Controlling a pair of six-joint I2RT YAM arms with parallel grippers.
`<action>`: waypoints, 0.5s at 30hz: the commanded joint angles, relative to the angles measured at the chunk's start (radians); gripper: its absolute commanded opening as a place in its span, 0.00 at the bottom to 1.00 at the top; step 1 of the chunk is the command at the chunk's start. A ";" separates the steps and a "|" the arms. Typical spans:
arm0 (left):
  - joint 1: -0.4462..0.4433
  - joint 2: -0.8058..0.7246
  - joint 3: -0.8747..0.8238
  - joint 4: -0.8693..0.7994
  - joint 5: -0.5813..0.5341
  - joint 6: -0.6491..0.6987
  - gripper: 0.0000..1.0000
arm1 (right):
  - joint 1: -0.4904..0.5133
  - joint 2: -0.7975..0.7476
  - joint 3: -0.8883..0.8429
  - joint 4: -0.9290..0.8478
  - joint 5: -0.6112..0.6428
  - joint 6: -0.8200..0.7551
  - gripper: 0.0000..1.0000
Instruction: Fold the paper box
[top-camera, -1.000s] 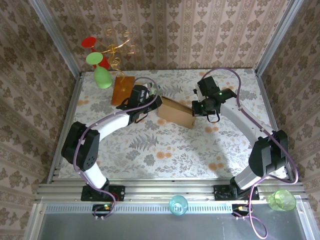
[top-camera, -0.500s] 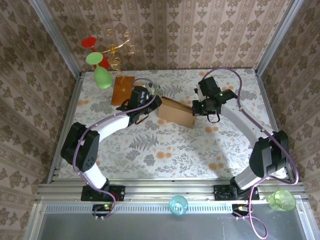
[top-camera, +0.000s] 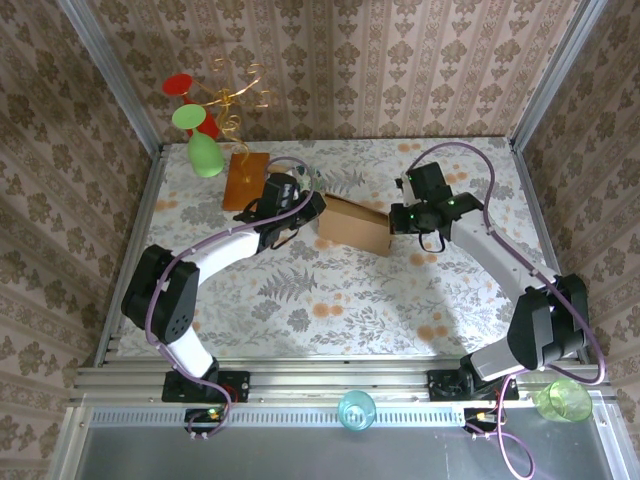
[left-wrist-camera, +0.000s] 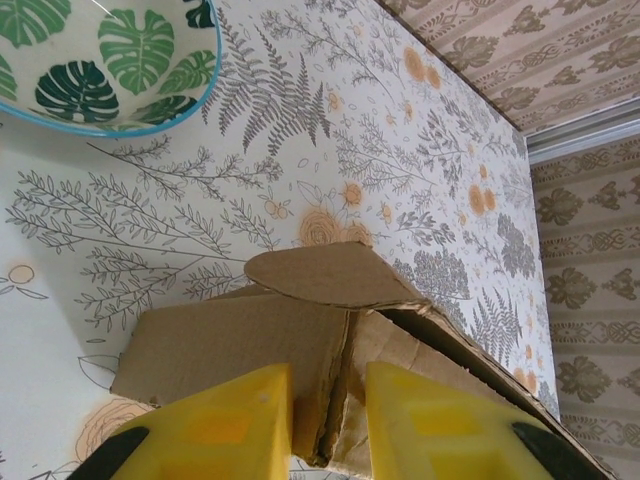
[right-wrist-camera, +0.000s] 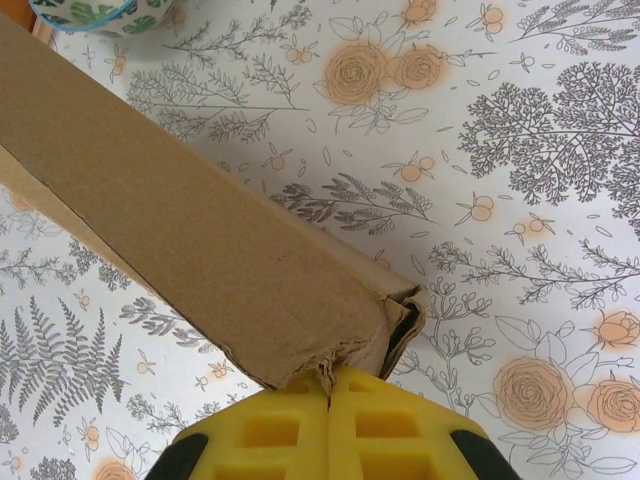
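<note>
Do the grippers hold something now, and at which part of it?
Both hold the paper box. The left gripper pinches flap edges at one end; the right gripper is shut on a corner of the opposite end.

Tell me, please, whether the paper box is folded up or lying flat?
Folded up: the paper box forms a closed long block with walls meeting at a corner; its end flaps overlap loosely, with a gap showing.

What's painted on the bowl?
The bowl has green leaves on white and a blue rim, clearest in the left wrist view.
</note>
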 joint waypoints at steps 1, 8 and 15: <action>-0.048 -0.017 -0.004 -0.059 0.105 -0.004 0.25 | -0.010 0.003 -0.046 0.012 -0.072 -0.025 0.00; -0.048 -0.012 0.009 -0.075 0.105 0.004 0.25 | -0.024 -0.005 -0.047 -0.003 -0.080 -0.062 0.00; -0.049 -0.026 0.024 -0.094 0.108 0.018 0.27 | -0.048 -0.017 -0.070 -0.001 -0.100 -0.102 0.00</action>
